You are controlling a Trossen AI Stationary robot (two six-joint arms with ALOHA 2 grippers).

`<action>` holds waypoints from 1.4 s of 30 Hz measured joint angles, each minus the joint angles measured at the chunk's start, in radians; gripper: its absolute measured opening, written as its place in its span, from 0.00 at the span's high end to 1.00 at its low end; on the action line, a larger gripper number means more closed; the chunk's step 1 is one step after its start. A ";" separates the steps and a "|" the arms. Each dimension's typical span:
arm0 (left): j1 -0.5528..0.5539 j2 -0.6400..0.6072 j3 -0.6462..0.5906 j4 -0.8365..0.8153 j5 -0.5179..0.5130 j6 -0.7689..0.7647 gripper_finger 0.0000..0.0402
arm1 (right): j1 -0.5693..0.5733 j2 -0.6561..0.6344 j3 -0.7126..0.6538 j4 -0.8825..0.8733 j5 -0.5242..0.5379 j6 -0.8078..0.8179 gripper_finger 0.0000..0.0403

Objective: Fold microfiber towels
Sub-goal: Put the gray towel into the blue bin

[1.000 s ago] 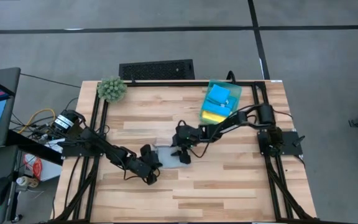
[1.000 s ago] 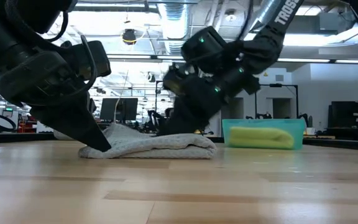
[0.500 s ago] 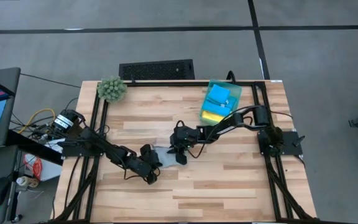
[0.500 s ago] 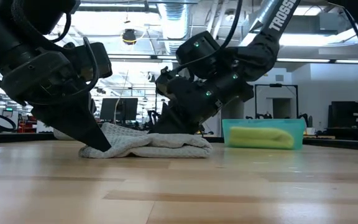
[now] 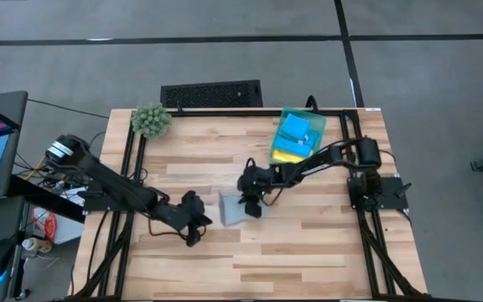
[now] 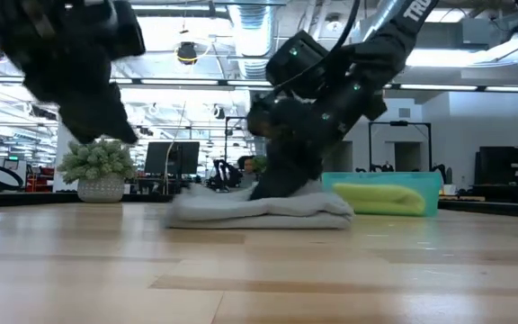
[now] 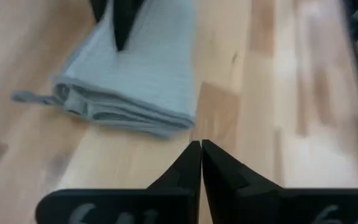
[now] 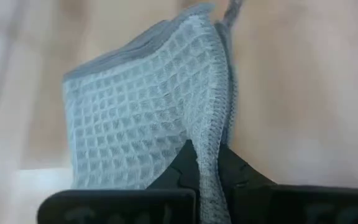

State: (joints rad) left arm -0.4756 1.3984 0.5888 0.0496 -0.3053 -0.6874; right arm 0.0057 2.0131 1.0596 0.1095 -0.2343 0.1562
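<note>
A pale grey waffle-weave towel [image 5: 231, 210] lies folded in several layers on the wooden table, near its middle. My right gripper [image 5: 252, 204] stands at the towel's right side and is shut on its edge. In the low view the gripper [image 6: 281, 187] comes down onto the folded stack [image 6: 259, 210]. My left gripper [image 5: 194, 220] hovers shut to the left of the towel, clear of it. Its closed fingertips [image 7: 201, 152] point toward the layered fold [image 7: 126, 115]. My right gripper pinches the towel's stitched hem [image 8: 211, 146] between its two fingers, at the towel's right edge. The fingers [image 6: 272, 184] slant down from above and from the table's right. How many layers they take I cannot tell. The towel lies flat on the table.
A translucent green bin [image 5: 313, 126] at the back right holds blue and yellow folded cloths [image 5: 294, 134]. In the low view the bin [image 6: 380, 193] stands just behind the towel. A fuzzy green plant [image 5: 151, 120] sits at the far left corner. Bare wood lies toward the near edge.
My left gripper has risen from the towel's left end, still shut. My right gripper has taken hold of the towel's right edge, and the folded towel has slid a little toward the table's right.
</note>
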 joint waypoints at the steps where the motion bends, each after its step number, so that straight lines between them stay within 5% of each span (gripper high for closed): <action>1: -0.001 -0.028 0.000 -0.008 -0.006 -0.001 0.99 | -0.012 -0.019 -0.001 -0.035 0.006 -0.001 0.93; 9: -0.018 -0.163 0.002 -0.102 -0.129 0.013 0.99 | -0.114 -0.233 -0.071 -0.214 0.053 -0.042 0.93; 18: -0.030 -0.151 0.003 -0.179 -0.165 -0.027 0.99 | -0.322 -0.532 -0.284 -0.255 0.049 -0.088 0.93; 25: -0.030 -0.152 0.003 -0.175 -0.175 -0.054 0.99 | -0.497 -0.682 -0.287 -0.390 0.009 -0.209 0.93; 42: -0.030 -0.152 0.003 -0.175 -0.181 -0.062 0.99 | -0.783 -0.553 -0.306 -0.531 -0.056 -0.358 0.93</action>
State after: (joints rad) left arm -0.5056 1.2461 0.5922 -0.1249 -0.4862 -0.7494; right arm -0.7774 1.4596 0.7540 -0.4211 -0.2898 -0.2016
